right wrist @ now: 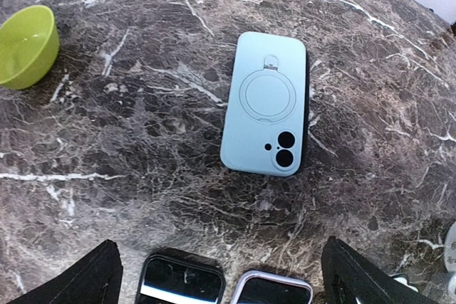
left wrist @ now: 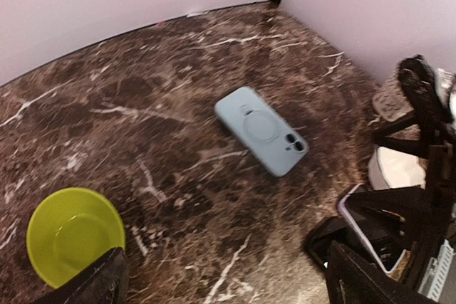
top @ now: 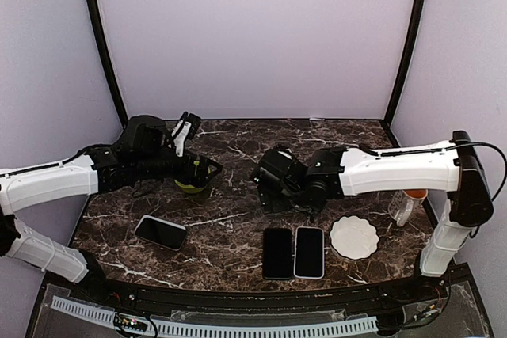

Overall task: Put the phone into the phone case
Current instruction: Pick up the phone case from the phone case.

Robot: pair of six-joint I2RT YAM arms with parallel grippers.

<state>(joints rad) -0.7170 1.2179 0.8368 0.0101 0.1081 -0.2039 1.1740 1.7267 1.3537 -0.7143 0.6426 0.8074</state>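
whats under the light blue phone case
A thin dark edge shows along one long side of the case, maybe a phone; the case covers the rest.

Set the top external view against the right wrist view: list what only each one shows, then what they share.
Only the top external view shows the white-and-black arms whole, the left arm and the right arm, and a lone dark-screened phone lying apart on the left side. Only the right wrist view shows the light blue phone case with a ring on its back, lying back up; it does not show from above. Both show the lime green bowl, the black phone and the white-edged phone side by side, and the brown marble table.
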